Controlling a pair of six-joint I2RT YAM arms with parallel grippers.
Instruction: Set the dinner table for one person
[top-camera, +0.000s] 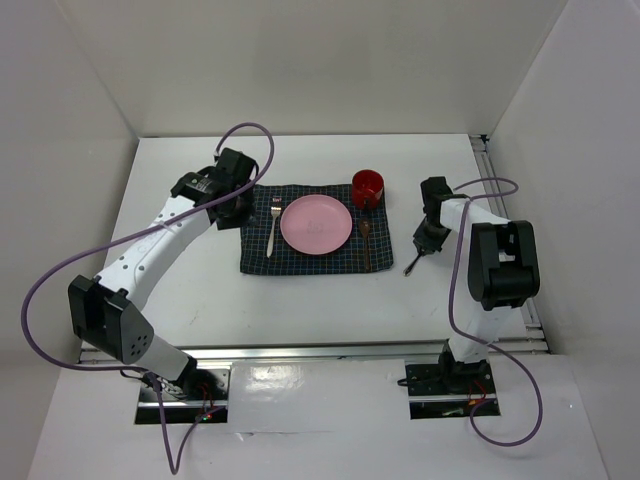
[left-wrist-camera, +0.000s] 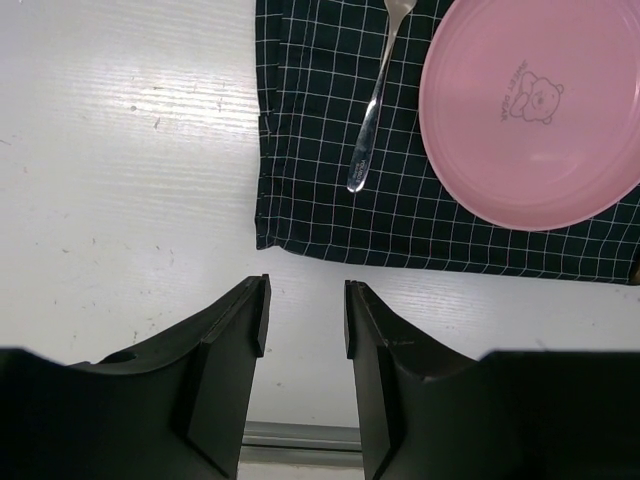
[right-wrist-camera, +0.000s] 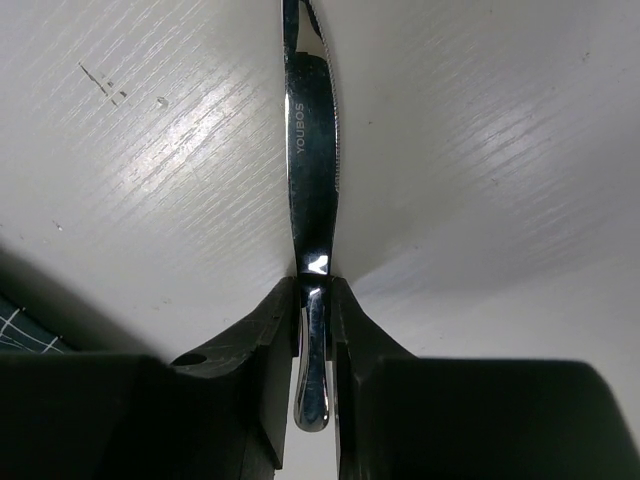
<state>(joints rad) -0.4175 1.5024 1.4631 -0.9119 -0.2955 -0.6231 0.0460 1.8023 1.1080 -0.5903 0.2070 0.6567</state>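
A steel knife lies on the white dinner table, just right of the navy checked placemat. My right gripper has its pads against both sides of the knife's handle, low on the table; in the top view the gripper sits over the knife. On the placemat are a pink plate, a fork to its left, a brown spoon to its right and a red mug at the far right corner. My left gripper hovers open and empty over bare table, left of the placemat.
White walls enclose the table on three sides. A metal rail runs along the near edge and another down the right side. A purple cable loops above the left arm. The fork and plate lie ahead of the left fingers.
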